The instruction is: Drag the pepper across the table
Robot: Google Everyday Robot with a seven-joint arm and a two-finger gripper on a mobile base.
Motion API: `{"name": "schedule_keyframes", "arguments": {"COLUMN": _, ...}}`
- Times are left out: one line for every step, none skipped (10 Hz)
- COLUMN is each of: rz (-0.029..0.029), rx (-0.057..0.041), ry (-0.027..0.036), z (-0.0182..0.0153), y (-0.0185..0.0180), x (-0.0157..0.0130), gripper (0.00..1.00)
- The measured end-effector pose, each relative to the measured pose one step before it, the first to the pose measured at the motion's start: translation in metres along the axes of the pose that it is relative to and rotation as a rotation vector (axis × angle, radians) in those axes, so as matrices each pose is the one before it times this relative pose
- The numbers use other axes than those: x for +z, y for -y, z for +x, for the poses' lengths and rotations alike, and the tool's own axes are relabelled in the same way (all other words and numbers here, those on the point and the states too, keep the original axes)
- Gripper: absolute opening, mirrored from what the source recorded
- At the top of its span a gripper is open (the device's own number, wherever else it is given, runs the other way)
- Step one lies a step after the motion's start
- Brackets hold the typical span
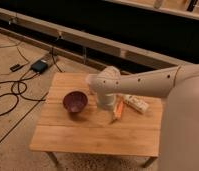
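The pepper [118, 110] is slim and orange and lies on the bamboo table [93, 137], right of the middle, pointing toward the front. My white arm reaches in from the right. The gripper [107, 103] hangs down just left of the pepper, well above the tabletop. I cannot tell whether it touches the pepper.
A dark purple bowl [75, 101] stands on the table left of the gripper. A white printed tube [136, 103] lies right of the pepper. A black box [39, 66] and cables [8, 95] lie on the floor to the left. A dark rail wall runs behind the table.
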Motion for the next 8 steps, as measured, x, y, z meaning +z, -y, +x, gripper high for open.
{"name": "schedule_keyframes", "arguments": {"rz": -0.00367, "rx": 0.01213, "ry": -0.00327, "z": -0.00145, "y": 0.00393, "x": 0.00883, "gripper": 0.65}}
{"name": "schedule_keyframes", "arguments": {"rz": -0.00316, "rx": 0.01143, "ry": -0.00223, "z": -0.00121, "y": 0.00373, "x": 0.00705, "gripper": 0.65}}
{"name": "schedule_keyframes", "arguments": {"rz": -0.00225, "rx": 0.02186, "ry": -0.00614, "z": -0.00064, "y": 0.00774, "x": 0.01091, "gripper": 0.65}}
{"name": "schedule_keyframes", "arguments": {"rz": -0.00185, "rx": 0.01589, "ry": -0.00399, "z": 0.0, "y": 0.00564, "x": 0.00766, "gripper": 0.65}}
{"name": "schedule_keyframes", "arguments": {"rz": -0.00036, "rx": 0.0083, "ry": -0.0023, "z": 0.00033, "y": 0.00297, "x": 0.0034, "gripper": 0.65}}
{"name": "schedule_keyframes", "arguments": {"rz": -0.00166, "rx": 0.01613, "ry": -0.00371, "z": 0.00071, "y": 0.00611, "x": 0.0078, "gripper": 0.65}}
{"name": "schedule_keyframes", "arguments": {"rz": -0.00209, "rx": 0.00848, "ry": -0.00226, "z": 0.00035, "y": 0.00305, "x": 0.0041, "gripper": 0.65}}
{"name": "schedule_keyframes", "arguments": {"rz": -0.00182, "rx": 0.00313, "ry": -0.00085, "z": -0.00026, "y": 0.00182, "x": 0.00417, "gripper": 0.65}}
